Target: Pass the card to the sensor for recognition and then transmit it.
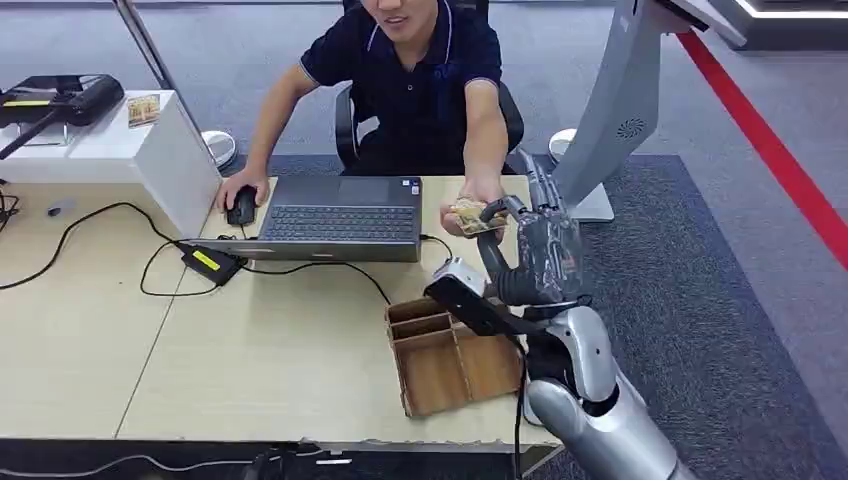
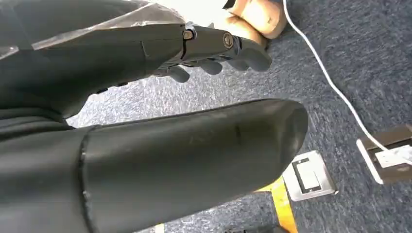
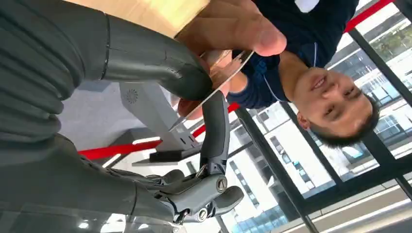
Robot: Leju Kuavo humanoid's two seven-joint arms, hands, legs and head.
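Card (image 1: 470, 216), a small flat tan rectangle with a printed face, sits right of centre in the head view, above the far right edge of the pale wooden table (image 1: 250, 360). It is pinched between the thick grey thumb and a dark finger of the robot's right hand (image 1: 535, 245), which rises on its silver arm from the lower right of the frame; the other fingers stand apart. A seated person in a dark blue polo shirt reaches across from the upper middle, and that person's hand (image 1: 468, 205) grips the same card from the opposite side, so both hold it at once. In the right wrist view the card (image 3: 214, 85) shows edge-on near the top centre, the thumb pressing one face and the person's fingers (image 3: 233, 29) wrapped over it.

Below the card lies an open brown wooden tray with compartments (image 1: 450, 360). A grey laptop (image 1: 340, 215) lies at centre, with a black mouse (image 1: 241, 206) under the person's other hand. A white box (image 1: 110, 155) stands at upper left.

The left hand (image 2: 214, 53) hangs over blue-grey carpet, fingers extended, holding nothing.
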